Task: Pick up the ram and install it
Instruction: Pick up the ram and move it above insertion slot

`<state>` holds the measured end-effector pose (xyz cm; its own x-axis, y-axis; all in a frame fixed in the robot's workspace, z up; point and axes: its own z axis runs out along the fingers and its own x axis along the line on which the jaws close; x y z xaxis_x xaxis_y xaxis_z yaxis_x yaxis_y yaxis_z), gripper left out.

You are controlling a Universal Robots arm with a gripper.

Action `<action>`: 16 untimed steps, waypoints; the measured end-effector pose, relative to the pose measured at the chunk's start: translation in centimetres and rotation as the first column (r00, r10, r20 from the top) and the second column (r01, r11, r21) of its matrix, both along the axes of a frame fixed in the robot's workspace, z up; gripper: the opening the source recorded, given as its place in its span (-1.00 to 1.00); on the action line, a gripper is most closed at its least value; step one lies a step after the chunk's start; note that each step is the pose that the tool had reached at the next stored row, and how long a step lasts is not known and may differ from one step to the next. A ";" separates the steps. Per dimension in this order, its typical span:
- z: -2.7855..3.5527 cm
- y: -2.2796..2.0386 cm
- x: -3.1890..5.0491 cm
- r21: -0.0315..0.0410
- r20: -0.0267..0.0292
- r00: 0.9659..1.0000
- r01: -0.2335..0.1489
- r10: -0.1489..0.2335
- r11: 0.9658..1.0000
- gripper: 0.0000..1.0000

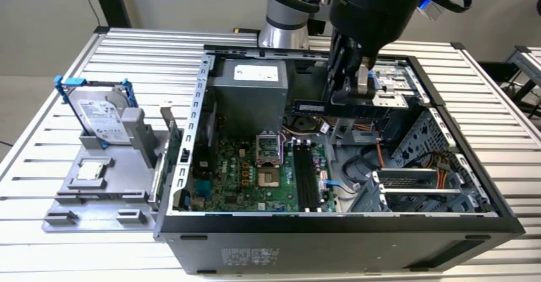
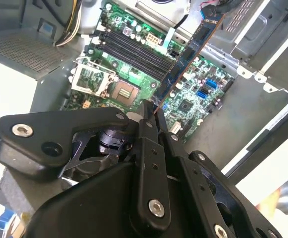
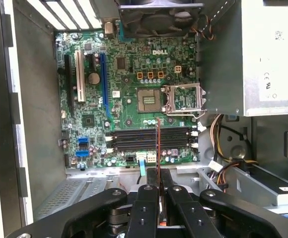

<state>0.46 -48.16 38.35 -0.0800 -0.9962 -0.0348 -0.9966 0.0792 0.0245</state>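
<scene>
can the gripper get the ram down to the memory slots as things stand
Probably yes. The gripper is shut on the ram, held above the open case. In the first wrist view the memory slots lie bare below it, with the cables off to one side.

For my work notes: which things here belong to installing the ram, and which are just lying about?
Job in hand:
gripper, shut on the ram stick; memory slots on the motherboard; open computer case.

Lying about:
hard drive in blue frame; processor chip on the grey stand.
</scene>
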 end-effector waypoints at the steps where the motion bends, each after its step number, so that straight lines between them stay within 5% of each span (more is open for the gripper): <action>1: 0.00 0.00 0.00 0.000 0.000 1.000 0.001 -0.001 1.000 -1.00; 16: 0.00 0.00 0.00 0.000 0.000 1.000 0.017 -0.017 1.000 -1.00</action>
<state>0.46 -48.16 38.35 -0.0965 -0.9947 -0.0348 -0.9951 0.0957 0.0245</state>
